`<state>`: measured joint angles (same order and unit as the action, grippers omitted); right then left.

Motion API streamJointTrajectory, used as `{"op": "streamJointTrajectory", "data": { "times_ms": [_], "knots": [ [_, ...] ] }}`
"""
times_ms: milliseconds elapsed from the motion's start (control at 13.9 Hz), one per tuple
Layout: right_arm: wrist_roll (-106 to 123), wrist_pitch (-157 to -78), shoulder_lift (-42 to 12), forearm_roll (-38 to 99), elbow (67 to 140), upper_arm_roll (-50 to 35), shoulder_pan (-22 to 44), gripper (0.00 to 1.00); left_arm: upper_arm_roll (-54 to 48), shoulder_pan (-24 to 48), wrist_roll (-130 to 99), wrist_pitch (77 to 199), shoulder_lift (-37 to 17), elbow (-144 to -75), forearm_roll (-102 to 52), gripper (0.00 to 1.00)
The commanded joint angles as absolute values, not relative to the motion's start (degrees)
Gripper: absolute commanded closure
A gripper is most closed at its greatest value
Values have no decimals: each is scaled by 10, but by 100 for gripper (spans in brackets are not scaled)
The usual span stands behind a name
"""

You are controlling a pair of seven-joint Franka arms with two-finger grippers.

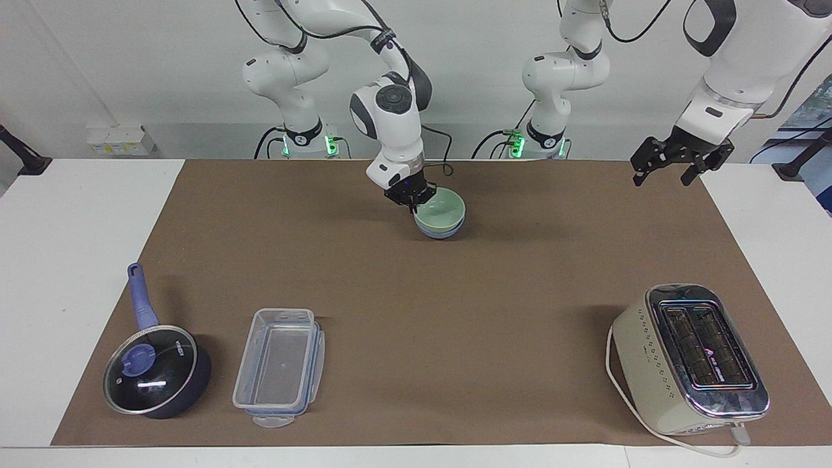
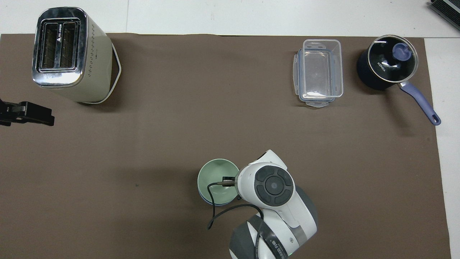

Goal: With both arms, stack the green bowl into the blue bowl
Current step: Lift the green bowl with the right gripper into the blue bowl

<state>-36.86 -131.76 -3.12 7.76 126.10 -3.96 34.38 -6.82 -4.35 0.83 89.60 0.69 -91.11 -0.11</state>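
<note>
Mint-green and glossy, the small round green bowl (image 1: pixel 442 212) is seen nested inside the small round periwinkle-blue bowl (image 1: pixel 443 230), so only a thin blue band shows under its rim. The stacked pair sits on the brown paper mat (image 1: pixel 416 299), in the part of it near the robots and roughly midway between the two ends of the table.

The right gripper (image 1: pixel 409 197) is clamped shut on the green bowl's rim, at the edge toward the right arm's end of the table; in the overhead view that spot is mostly covered by the white wrist. The left gripper (image 1: pixel 680 161) is held up in the air over the mat's edge at the left arm's end, jaws spread wide and nothing in them, and the left arm is just waiting there.

Far from the robots, other stuff is lined up on the mat. A cream and chrome two-slot toaster (image 1: pixel 690 359) is parked toward the left arm's end. Toward the right arm's end, a clear rectangular plastic container (image 1: pixel 279 367) is placed just beside a dark saucepan with a glass lid and blue handle (image 1: pixel 156 367), the two not touching, with the saucepan closest to that end.
</note>
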Motion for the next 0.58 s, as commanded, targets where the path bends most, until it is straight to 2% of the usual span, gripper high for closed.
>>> {"op": "streamJointTrajectory", "data": {
  "times_ms": [0, 216, 360, 504],
  "knots": [
    [-389, -1321, -23, 97, 1271, -40, 346, 96, -75, -51, 2, 887, 7, -908, 11, 0],
    [-389, -1321, -22, 125, 1272, -40, 346, 93, -75, -51, 2, 887, 7, -908, 11, 0],
    [-389, -1321, -22, 125, 1273, -40, 346, 87, -75, -51, 2, 887, 7, -908, 11, 0],
    [-388, -1321, -22, 125, 1272, -40, 346, 73, -75, -51, 2, 887, 7, -908, 11, 0]
  ]
}}
